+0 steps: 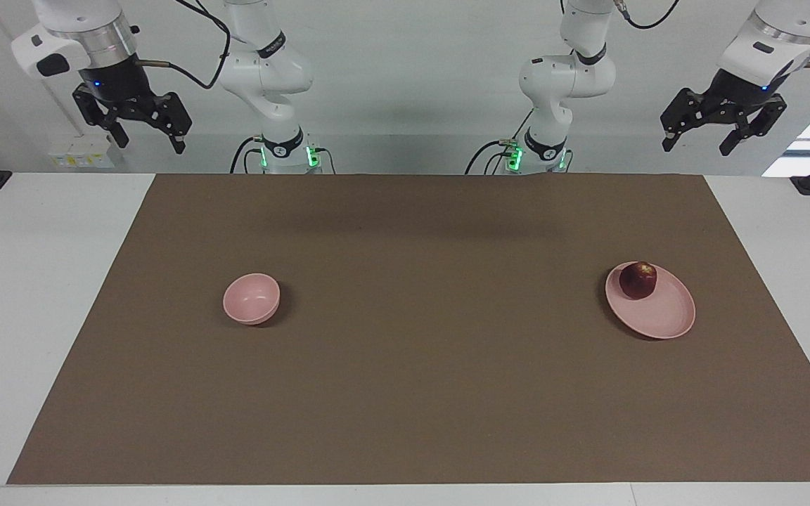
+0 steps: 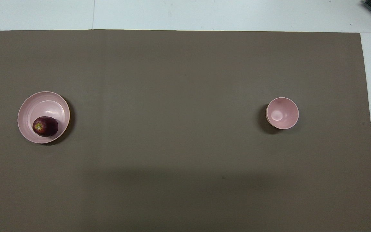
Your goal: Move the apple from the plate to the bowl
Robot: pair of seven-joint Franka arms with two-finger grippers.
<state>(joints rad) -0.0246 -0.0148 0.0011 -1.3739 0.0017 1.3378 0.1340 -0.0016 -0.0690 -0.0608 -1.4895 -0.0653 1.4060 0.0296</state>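
Resting on the plate (image 1: 661, 316), glossy dark-red apple (image 1: 638, 280); left end effector (image 1: 723, 135) and right end effector (image 1: 139, 130) open, empty.

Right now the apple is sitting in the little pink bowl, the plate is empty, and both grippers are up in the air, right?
Not quite. The apple sits on the wide pink plate, toward the left arm's end, and the little bowl is the empty one; the overhead view shows this plainly. The rest holds: the left gripper and right gripper both hang open above the table.

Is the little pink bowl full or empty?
Empty: the bowl shows only its bare pink inside; the apple sits on the plate.
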